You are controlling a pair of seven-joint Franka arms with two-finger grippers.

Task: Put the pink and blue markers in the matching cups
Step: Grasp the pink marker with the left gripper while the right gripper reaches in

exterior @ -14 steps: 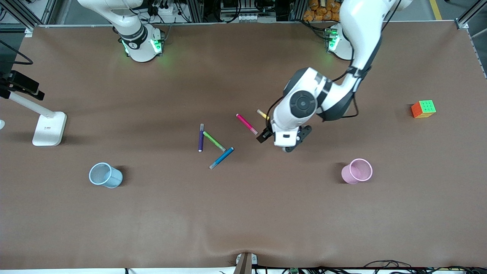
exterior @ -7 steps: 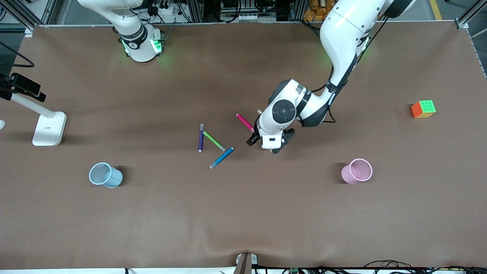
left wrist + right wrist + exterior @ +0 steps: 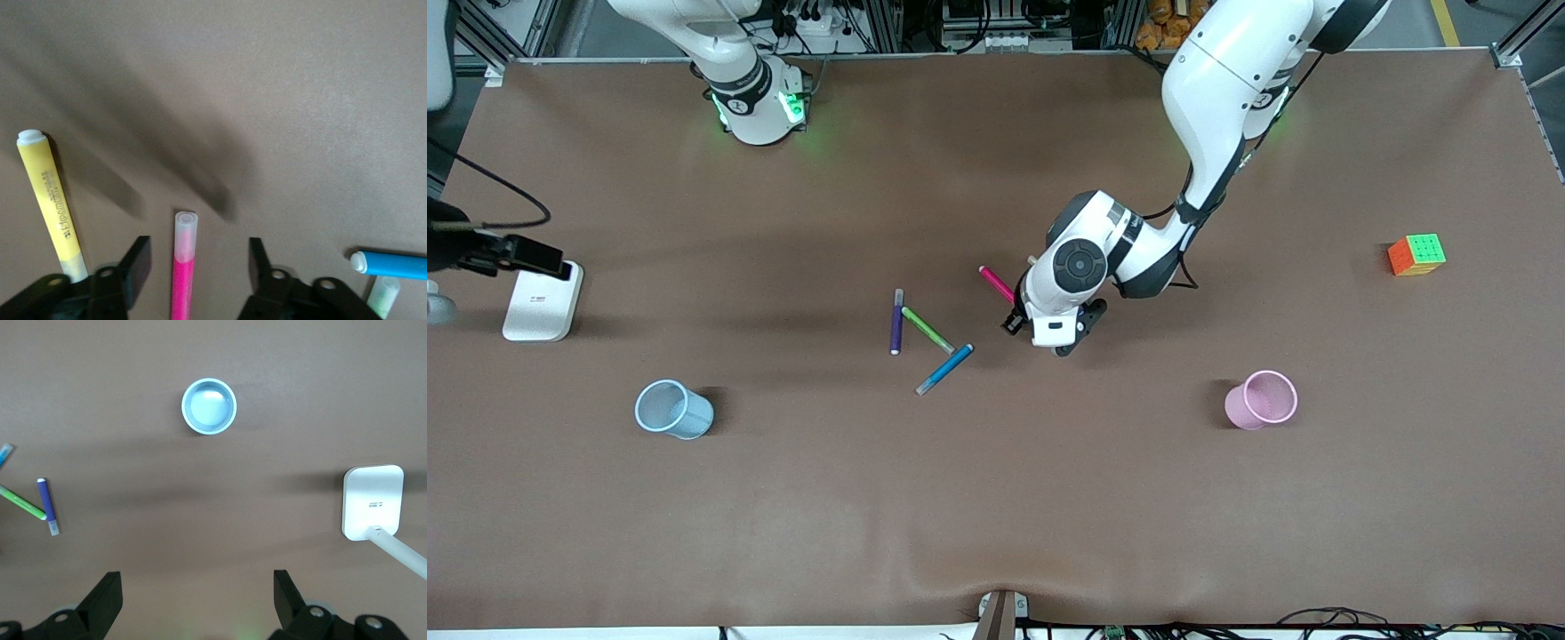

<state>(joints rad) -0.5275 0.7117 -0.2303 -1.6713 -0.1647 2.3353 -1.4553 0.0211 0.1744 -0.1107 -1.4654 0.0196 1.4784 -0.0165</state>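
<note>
The pink marker (image 3: 994, 284) lies mid-table; its capped end is under my left hand. In the left wrist view it (image 3: 182, 273) lies between the open fingers of my left gripper (image 3: 197, 250), touching neither. That gripper (image 3: 1049, 331) is low over the table. The blue marker (image 3: 944, 369) lies a little nearer the front camera, toward the right arm's end; its tip shows in the left wrist view (image 3: 393, 265). The blue cup (image 3: 673, 410) stands toward the right arm's end, the pink cup (image 3: 1261, 400) toward the left arm's end. My right gripper (image 3: 195, 587) is open, empty, high over the table near the blue cup (image 3: 209, 406).
A yellow marker (image 3: 50, 203) lies beside the pink one, just outside one left finger. A purple marker (image 3: 895, 322) and a green marker (image 3: 927, 330) lie by the blue marker. A white stand base (image 3: 541, 302) and a colour cube (image 3: 1416, 254) sit near the table's ends.
My left arm has swung toward the right arm's end of the table and now covers the pink marker's capped end. The markers and cups have not moved.
</note>
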